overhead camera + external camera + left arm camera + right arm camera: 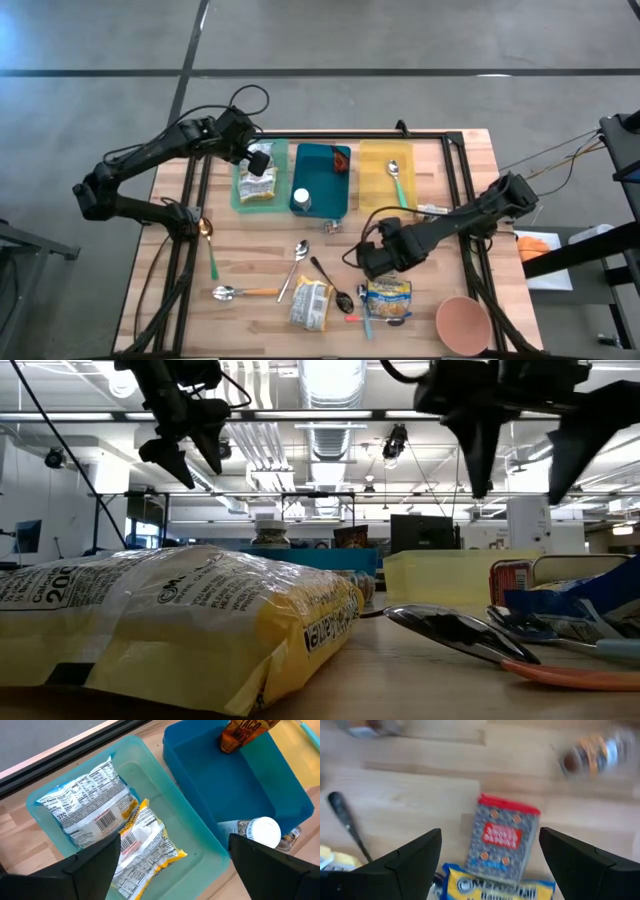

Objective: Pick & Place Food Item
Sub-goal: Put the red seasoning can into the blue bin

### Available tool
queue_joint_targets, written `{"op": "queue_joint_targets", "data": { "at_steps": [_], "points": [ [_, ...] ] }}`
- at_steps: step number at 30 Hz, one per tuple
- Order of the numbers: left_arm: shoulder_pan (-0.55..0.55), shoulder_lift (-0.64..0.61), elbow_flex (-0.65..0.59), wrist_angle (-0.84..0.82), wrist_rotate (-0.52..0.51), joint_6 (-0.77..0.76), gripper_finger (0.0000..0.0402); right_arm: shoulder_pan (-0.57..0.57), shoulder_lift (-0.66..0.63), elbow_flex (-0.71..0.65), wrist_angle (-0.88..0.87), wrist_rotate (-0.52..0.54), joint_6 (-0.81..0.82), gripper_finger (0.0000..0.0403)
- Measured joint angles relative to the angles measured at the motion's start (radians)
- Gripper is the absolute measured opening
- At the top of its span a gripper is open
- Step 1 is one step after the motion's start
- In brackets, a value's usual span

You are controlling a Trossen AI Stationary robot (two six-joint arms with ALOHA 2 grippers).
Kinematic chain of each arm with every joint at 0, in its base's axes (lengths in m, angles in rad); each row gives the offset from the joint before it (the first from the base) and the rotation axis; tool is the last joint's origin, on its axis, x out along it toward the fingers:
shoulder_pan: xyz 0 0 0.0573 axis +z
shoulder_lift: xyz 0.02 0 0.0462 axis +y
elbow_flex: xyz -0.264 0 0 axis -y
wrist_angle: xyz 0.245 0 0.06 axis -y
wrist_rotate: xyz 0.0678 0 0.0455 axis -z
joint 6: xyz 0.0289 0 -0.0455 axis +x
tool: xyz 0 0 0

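My left gripper [258, 160] hangs open and empty above the green bin [200, 837], where two noodle packets [85, 805] [145, 850] lie flat. My right gripper [375, 262] hangs open and empty above the table's near middle. Below it in the right wrist view lie a red-topped spice tin [504, 837] and a blue-and-yellow packet [495, 887]; the tin lies between the two fingers. A yellow packet [312, 303] lies flat on the table further left.
A blue bin [322, 180] holds a white-capped bottle [265, 831] and an orange packet [242, 732]. A yellow bin [388, 175] holds a spoon. Several spoons [296, 262] lie on the near half, and a pink bowl [463, 322] stands at the near right.
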Motion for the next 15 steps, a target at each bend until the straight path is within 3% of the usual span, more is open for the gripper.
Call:
{"op": "queue_joint_targets", "data": {
  "at_steps": [3, 10, 15],
  "points": [
    [0.001, 0.0, 0.0, 0.0, 0.0, 0.001, 0.0373, 0.0, 0.004, -0.016, 0.0, -0.052, 0.037, 0.0334],
    [0.001, 0.0, 0.0, 0.005, 0.0, 0.028, 0.0373, 0.007, 0.005, -0.023, 0.002, -0.059, 0.036, 0.0336],
    [0.001, 0.0, 0.0, 0.005, 0.0, 0.028, 0.0373, 0.007, 0.005, -0.024, 0.003, -0.06, 0.029, 0.0384]
  ]
}}
